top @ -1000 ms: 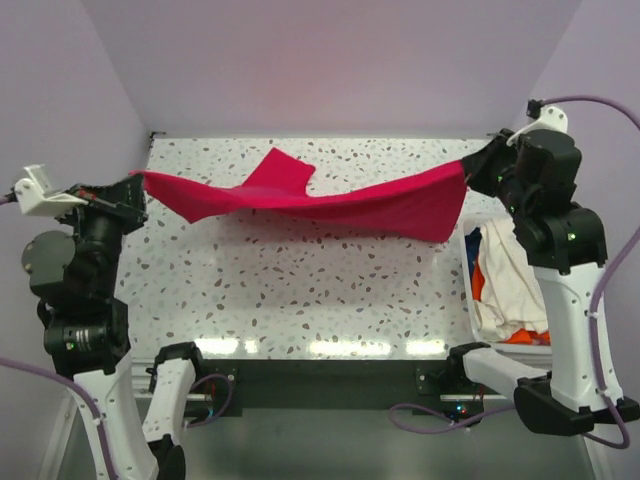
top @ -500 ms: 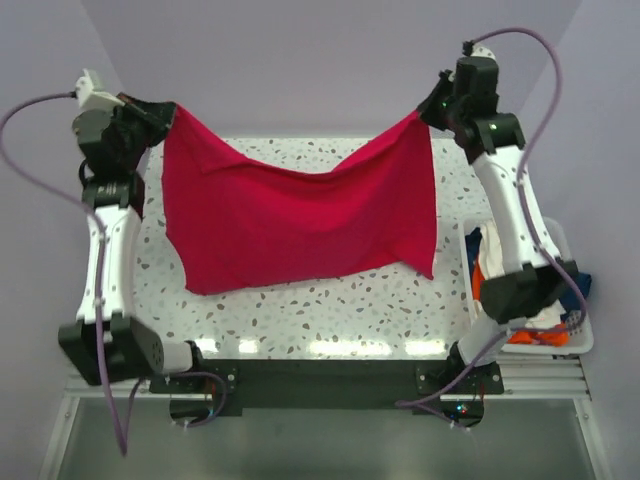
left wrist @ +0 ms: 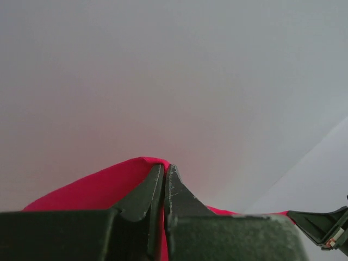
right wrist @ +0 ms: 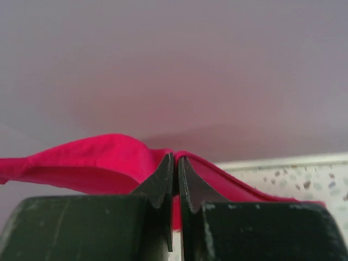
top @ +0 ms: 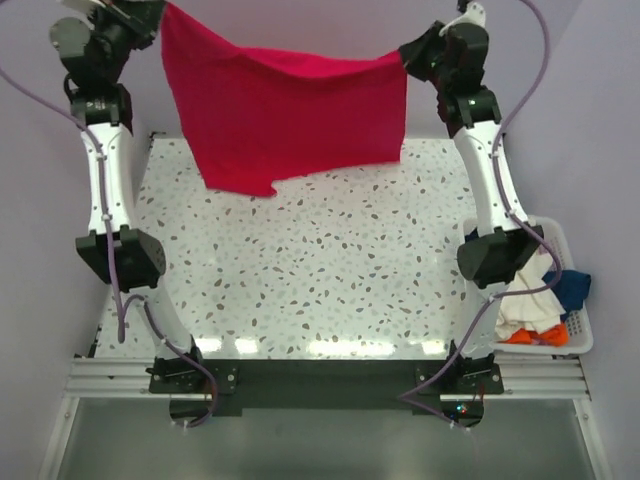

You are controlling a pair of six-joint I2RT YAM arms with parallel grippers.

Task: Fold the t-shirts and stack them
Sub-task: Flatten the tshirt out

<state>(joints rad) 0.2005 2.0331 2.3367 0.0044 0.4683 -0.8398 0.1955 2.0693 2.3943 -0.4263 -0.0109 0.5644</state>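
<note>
A crimson-red t-shirt hangs spread between my two raised arms, high over the far end of the speckled table. My left gripper is shut on its top left corner, and my right gripper is shut on its top right corner. The lower hem hangs free above the table. In the left wrist view the red t-shirt is pinched between the closed left gripper. In the right wrist view the red t-shirt folds over the closed right gripper. More t-shirts, cream-white, orange and dark blue, lie bunched in the basket.
A white slatted basket stands at the table's right edge beside the right arm's base. Lilac walls close in the back and both sides. Cables loop from both arms.
Both arms have risen and swung toward the back wall, lifting the red t-shirt off the table until it hangs as a sheet high above the far end.
</note>
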